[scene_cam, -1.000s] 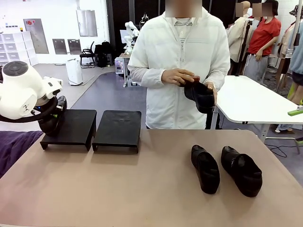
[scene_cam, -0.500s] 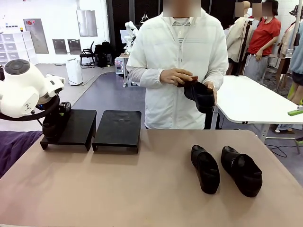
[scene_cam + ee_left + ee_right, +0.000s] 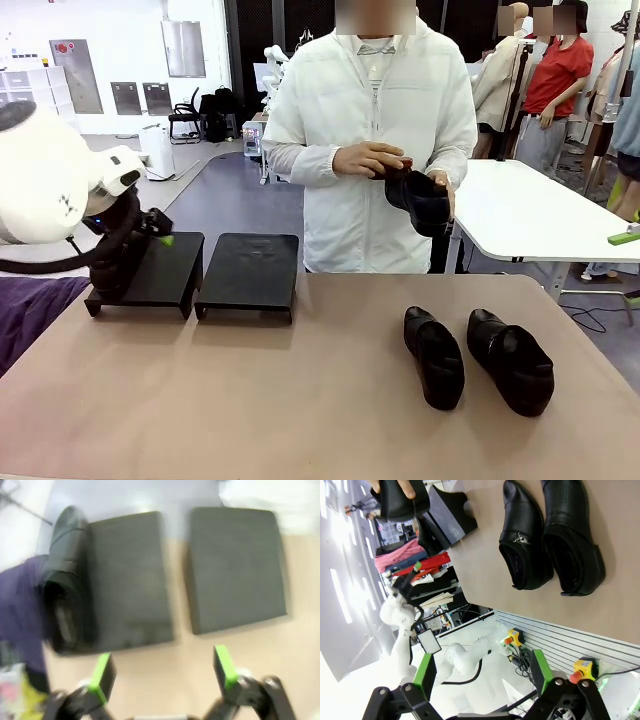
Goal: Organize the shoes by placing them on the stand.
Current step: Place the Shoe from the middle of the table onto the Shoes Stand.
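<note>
Left wrist view: left gripper [image 3: 162,669] jaws spread wide, nothing between them, hovering above the stand [image 3: 235,565]. One shoe [image 3: 67,580] lies along the outer edge of the stand's far platform, ahead of the finger at picture left, not touching it. Right wrist view: right gripper [image 3: 481,672] jaws wide, empty. Two shoes [image 3: 525,545] sit side by side on the table [image 3: 620,580], well ahead of its fingertips. Person's hand [image 3: 368,160] grips the fourth shoe [image 3: 420,200], far from both grippers.
</note>
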`<state>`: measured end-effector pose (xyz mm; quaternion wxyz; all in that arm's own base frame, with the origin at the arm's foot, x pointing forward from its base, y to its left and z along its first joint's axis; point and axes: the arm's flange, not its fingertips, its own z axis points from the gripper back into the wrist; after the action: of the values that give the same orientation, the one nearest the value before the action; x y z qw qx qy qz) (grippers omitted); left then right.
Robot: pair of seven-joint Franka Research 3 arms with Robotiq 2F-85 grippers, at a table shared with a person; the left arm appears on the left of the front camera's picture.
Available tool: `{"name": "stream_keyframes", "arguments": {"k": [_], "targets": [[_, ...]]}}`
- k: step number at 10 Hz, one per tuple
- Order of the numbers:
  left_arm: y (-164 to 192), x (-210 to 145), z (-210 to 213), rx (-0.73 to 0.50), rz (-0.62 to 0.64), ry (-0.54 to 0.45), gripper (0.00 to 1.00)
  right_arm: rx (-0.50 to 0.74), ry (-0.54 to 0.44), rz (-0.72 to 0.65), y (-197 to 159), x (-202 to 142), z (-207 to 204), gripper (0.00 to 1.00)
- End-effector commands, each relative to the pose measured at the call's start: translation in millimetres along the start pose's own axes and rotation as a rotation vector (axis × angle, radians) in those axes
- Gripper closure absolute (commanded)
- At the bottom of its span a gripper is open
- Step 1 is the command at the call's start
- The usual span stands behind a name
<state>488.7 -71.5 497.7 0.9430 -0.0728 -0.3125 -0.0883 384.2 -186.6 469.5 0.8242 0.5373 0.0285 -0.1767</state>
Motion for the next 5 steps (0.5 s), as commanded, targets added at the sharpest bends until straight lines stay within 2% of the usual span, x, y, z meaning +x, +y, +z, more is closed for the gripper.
{"name": "stream_keyframes", "arguments": {"k": [1,2,3,4,5], "targets": [[60.3,-20.2,107.2,-0.359,-0.133,0.136,0.0,-0.01,0.004,0.011,1.4,-1.2,3.1,0.0],[56.5,-40.1,132.8,-0.392,-0.173,0.152,0.0,-0.01,0.004,0.011,1.4,-1.2,3.1,0.0],[52.4,-59.1,150.1,-0.479,-0.298,0.193,0.0,-0.01,0.004,0.011,1.4,-1.2,3.1,0.0],[50.3,-75.8,159.8,-0.526,-0.327,0.259,0.0,-0.01,0.004,0.011,1.4,-1.2,3.1,0.0],[51.2,-90.3,163.4,-0.521,-0.265,0.293,0.0,-0.01,0.004,0.011,1.4,-1.2,3.1,0.0]]}}
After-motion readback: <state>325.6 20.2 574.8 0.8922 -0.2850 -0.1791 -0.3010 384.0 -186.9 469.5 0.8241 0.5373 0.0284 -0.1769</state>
